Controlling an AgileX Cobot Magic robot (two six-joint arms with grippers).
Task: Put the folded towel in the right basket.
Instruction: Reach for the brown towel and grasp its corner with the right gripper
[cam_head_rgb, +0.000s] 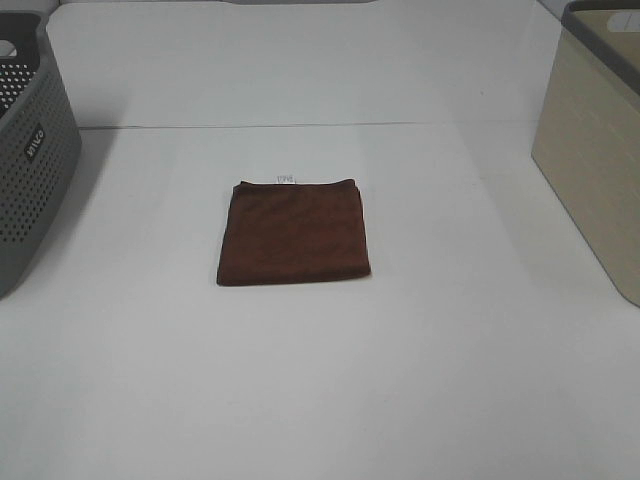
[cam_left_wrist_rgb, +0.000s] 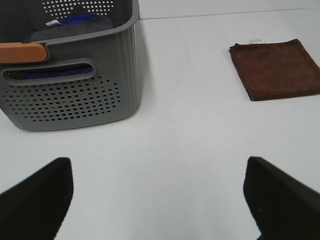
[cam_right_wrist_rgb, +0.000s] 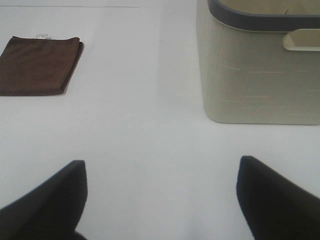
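**Towel flat at mid-table, both claws released**

You have the folded towel (cam_head_rgb: 294, 233) lying flat in the middle of the table (cam_head_rgb: 320, 400), its white tag (cam_head_rgb: 285, 179) on the side facing the far edge. The beige basket (cam_head_rgb: 595, 150) stands at the right edge, toward the far right corner, well apart from the towel. A grey perforated basket (cam_head_rgb: 30, 160) sits at the left edge with dark cloth (cam_left_wrist_rgb: 75, 22) inside. Your left gripper (cam_left_wrist_rgb: 157, 167) and right gripper (cam_right_wrist_rgb: 160, 167) both hang over bare table, jaws spread wide, grasping nothing.
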